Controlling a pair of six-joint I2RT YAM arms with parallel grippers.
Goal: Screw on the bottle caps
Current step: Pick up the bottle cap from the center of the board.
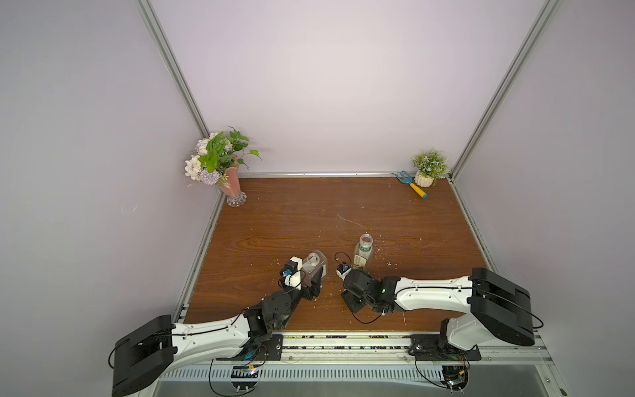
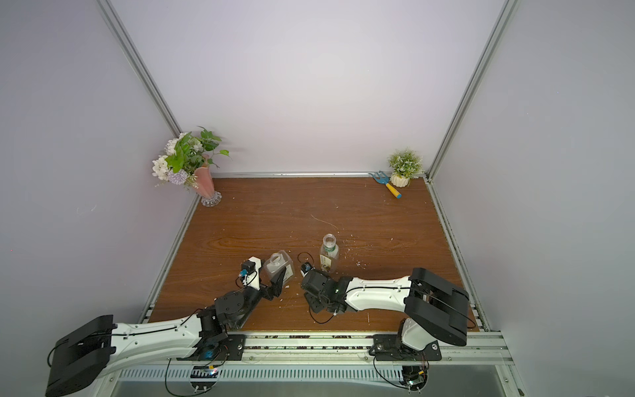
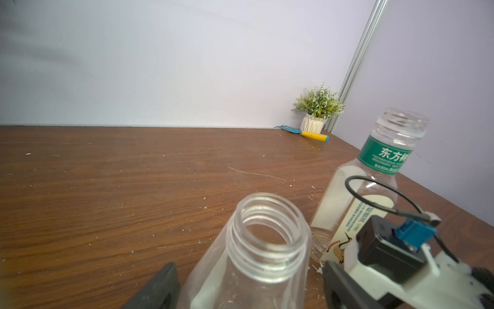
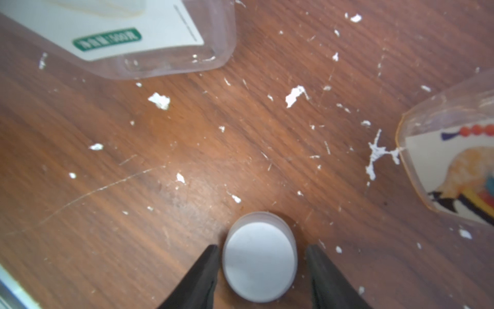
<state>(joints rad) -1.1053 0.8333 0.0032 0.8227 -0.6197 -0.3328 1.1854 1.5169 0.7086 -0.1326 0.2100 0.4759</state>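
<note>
The squarish clear bottle (image 1: 314, 263) (image 2: 278, 263) (image 3: 256, 254) stands uncapped at the front of the wooden table (image 1: 309, 213). My left gripper (image 1: 309, 275) (image 3: 250, 264) is open, its fingers on either side of the bottle's body with small gaps. Just to the right stands the bottle (image 1: 364, 252) (image 2: 329, 252) (image 3: 374, 174) with its green label, also uncapped. A white bottle cap (image 4: 259, 262) lies flat on the table in front of both bottles. My right gripper (image 1: 350, 300) (image 4: 262, 247) points down, straddling the cap. Its jaws are open, with a gap on each side. The cap is hidden in both top views.
A pink vase of flowers (image 1: 230, 185) stands in the back left corner. A small potted plant (image 1: 429, 168) and a toy rake (image 1: 412, 185) are at the back right. White crumbs (image 4: 294, 95) litter the wood around the bottles. Walls and metal rails enclose the table.
</note>
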